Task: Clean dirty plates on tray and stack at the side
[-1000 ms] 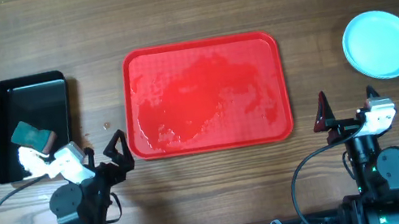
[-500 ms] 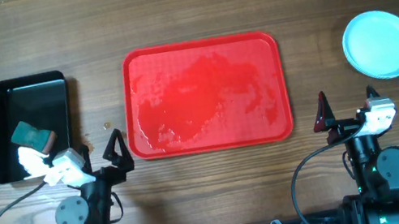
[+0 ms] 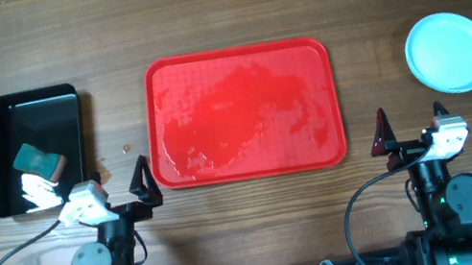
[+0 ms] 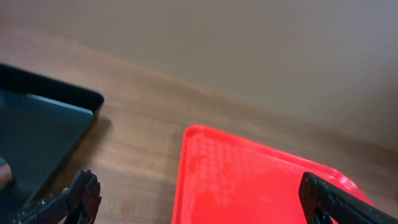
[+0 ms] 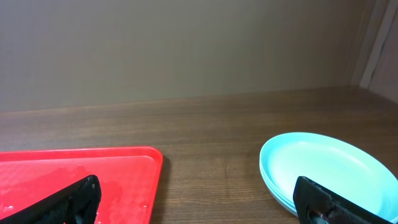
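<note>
Basically done, judged from the layout. The large red rectangular plastic tray (image 3: 242, 112) is seen bare of plates at table centre; only wet-looking streaks are visible on its surface. The pale mint round plates (image 3: 449, 52) are found stacked on the wooden table (image 3: 224, 8), well to the right of the tray and apart from it. Layered rims are visible in the right wrist view, but the exact count cannot be told. No smears are seen on the top plate.

The left gripper (image 3: 119, 184) is held wide open with nothing gripped, parked near the front-left corner of the tray. The right gripper (image 3: 410, 124) is likewise spread wide and empty, parked at the near edge between tray and stack.

A teal sponge block (image 3: 39, 161) and a white cloth-like lump (image 3: 37, 192) are seen lying in the glossy black rectangular tray (image 3: 56, 106) at far left. A small brown wet drop is noted on the wood between the two trays.

Nothing is judged to be left, except that the lower plates cannot be checked, being hidden by the top one
</note>
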### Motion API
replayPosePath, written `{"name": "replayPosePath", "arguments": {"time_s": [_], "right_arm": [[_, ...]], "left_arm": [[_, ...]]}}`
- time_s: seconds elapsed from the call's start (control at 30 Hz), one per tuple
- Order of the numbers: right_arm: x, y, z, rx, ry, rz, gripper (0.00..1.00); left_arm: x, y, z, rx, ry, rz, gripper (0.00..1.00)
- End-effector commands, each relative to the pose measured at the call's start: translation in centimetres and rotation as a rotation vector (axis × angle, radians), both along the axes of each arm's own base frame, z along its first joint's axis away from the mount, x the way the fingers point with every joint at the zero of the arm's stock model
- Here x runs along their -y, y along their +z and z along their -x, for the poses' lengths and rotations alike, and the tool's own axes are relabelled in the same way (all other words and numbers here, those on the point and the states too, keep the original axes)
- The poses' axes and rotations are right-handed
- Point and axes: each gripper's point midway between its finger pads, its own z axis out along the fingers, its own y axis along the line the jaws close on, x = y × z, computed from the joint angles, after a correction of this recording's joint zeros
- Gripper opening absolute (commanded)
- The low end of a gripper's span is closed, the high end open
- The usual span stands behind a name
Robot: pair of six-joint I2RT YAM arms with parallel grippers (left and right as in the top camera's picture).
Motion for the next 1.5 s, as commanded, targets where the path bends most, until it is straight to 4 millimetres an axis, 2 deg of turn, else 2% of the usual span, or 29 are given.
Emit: {"name": "replayPosePath", "arguments": {"time_s": [0.0,0.3,1.2,1.47], "right_arm": [[-0.16,0.17,0.04,0.014,0.011,-0.007,1.00],[-0.16,0.17,0.04,0.014,0.011,-0.007,1.00],[-0.16,0.17,0.04,0.014,0.011,-0.007,1.00],[-0.16,0.17,0.04,0.014,0.011,-0.007,0.99]], "left_arm": [[-0.66,0.29,0.12,0.023,0.038,-0.037,1.00],[-0.81,0.22,0.12,0.023,0.038,-0.141,1.00],[-0.46,0.29,0.12,0.028,0.018,-0.140,1.00],[0.11,0.36,0.15,0.040,-0.025,-0.258,1.00]]}}
